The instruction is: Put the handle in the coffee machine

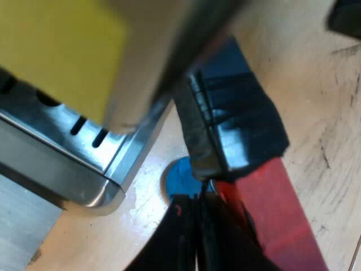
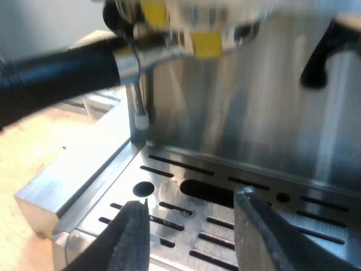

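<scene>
The metal holder [image 2: 169, 51] sits up at the espresso machine's [image 2: 242, 113] brewing head under a yellow label, and its dark handle [image 2: 56, 84] sticks out sideways. In the left wrist view the handle [image 1: 237, 124] runs down into its red end [image 1: 276, 220], and my left gripper [image 1: 200, 226] is shut on nothing by that end, above the tabletop beside the drip tray's corner [image 1: 107, 186]. My right gripper [image 2: 194, 226] hovers open just over the slotted drip tray [image 2: 225, 186], with nothing between its fingers.
A blue tamper [image 1: 175, 180] stands on the wooden table below the handle, near the tray's corner. A thin steam wand [image 2: 138, 107] with a white tip hangs beside the holder. A black lever [image 2: 321, 56] juts from the machine's front.
</scene>
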Controlling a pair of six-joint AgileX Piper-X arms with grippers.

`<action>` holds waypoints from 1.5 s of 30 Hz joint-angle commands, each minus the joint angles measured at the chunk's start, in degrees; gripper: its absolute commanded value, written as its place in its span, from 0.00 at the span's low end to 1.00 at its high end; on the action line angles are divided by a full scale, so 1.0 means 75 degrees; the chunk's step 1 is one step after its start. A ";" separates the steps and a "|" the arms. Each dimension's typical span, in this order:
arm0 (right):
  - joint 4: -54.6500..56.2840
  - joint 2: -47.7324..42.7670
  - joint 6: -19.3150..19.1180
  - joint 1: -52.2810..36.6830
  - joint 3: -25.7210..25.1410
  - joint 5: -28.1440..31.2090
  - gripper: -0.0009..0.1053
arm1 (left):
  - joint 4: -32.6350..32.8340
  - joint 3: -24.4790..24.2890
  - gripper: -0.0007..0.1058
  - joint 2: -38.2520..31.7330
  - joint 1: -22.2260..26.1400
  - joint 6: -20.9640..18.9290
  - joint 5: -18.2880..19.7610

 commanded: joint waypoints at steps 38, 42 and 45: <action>0.3244 -0.3830 -0.0494 0.0025 -0.0120 -0.0440 0.37 | -0.0132 0.0021 0.01 -0.1013 -0.1779 -0.2854 -0.0580; 0.3244 -0.3830 -0.0494 0.0025 -0.0120 -0.0421 0.37 | -0.0269 0.0293 0.01 -0.1191 -0.1779 -0.3224 -0.0580; 0.3244 -0.3830 -0.0494 0.0025 -0.0120 -0.0381 0.37 | -0.0465 0.0543 0.01 -0.1388 -0.1795 -0.3368 -0.0595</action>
